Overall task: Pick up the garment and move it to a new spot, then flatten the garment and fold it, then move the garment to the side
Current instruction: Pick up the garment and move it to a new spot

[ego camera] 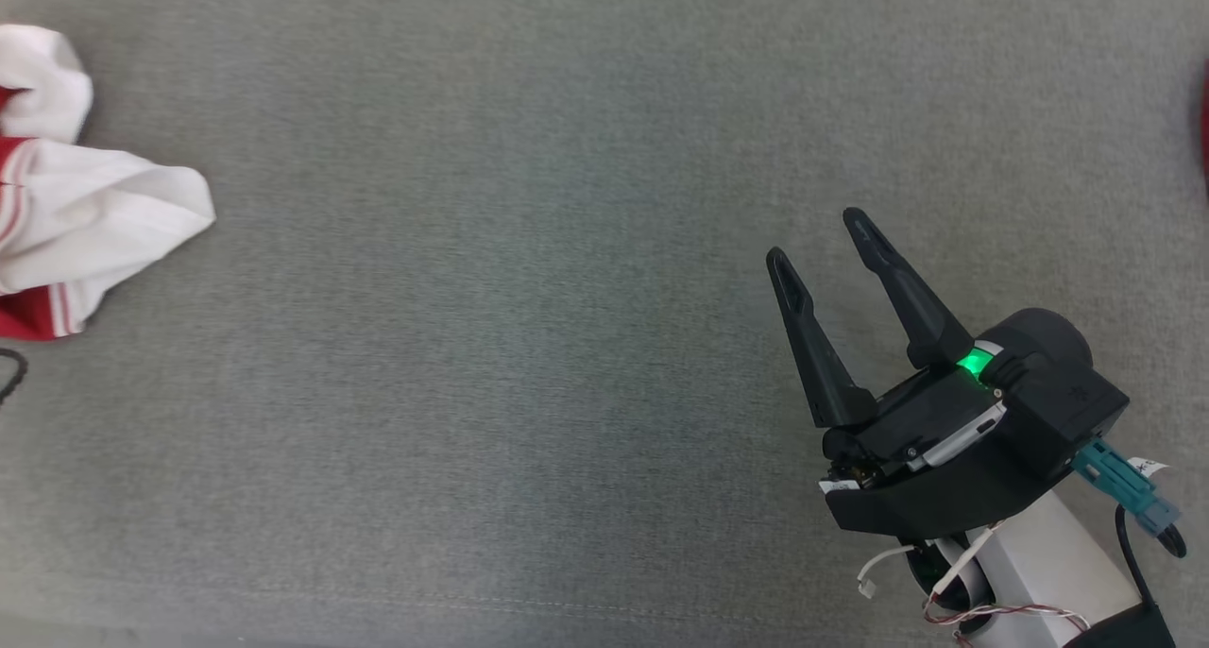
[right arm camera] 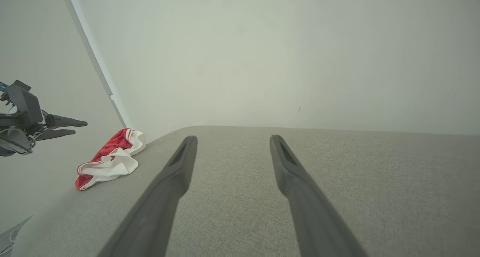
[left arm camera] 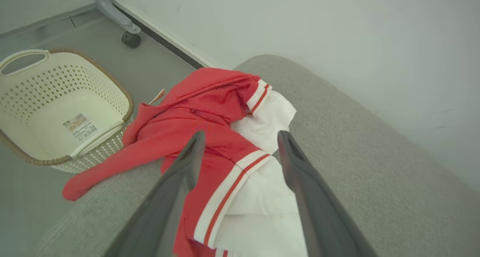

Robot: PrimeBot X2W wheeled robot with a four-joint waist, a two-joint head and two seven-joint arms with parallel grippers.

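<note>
1. The garment [left arm camera: 225,137], red with white striped panels, lies crumpled at the left end of the grey cushion [ego camera: 519,346], close to the wall [left arm camera: 337,43]. 1 red sleeve [left arm camera: 97,171] hangs over the cushion's edge toward the basket [left arm camera: 22,58] on the floor.
2. My left gripper [left arm camera: 240,137] hangs above the heap with its jaws spread wide and nothing held. In the right wrist view it looks clear of the cloth, not touching.
3. My right gripper [ego camera: 815,236] hovers over bare cushion, well apart from the garment, jaws also wide open and empty.
4. I judge the step in hand to be the first pick-up, with nothing of the task done yet.
5. To do it well, I would bring the left gripper straight down on the raised red fold between its fingers, and pinch the top layers, not the whole bundle.
6. I would avoid the dangling sleeve as a grip point. A lift from there could drag the rest off the edge and toward the basket.
7. I would close fully before lifting, then raise slowly and watch that the white panel comes along.
8. The open middle of the cushion looks like the sensible new spot, where both grippers can reach for the flattening.
</note>
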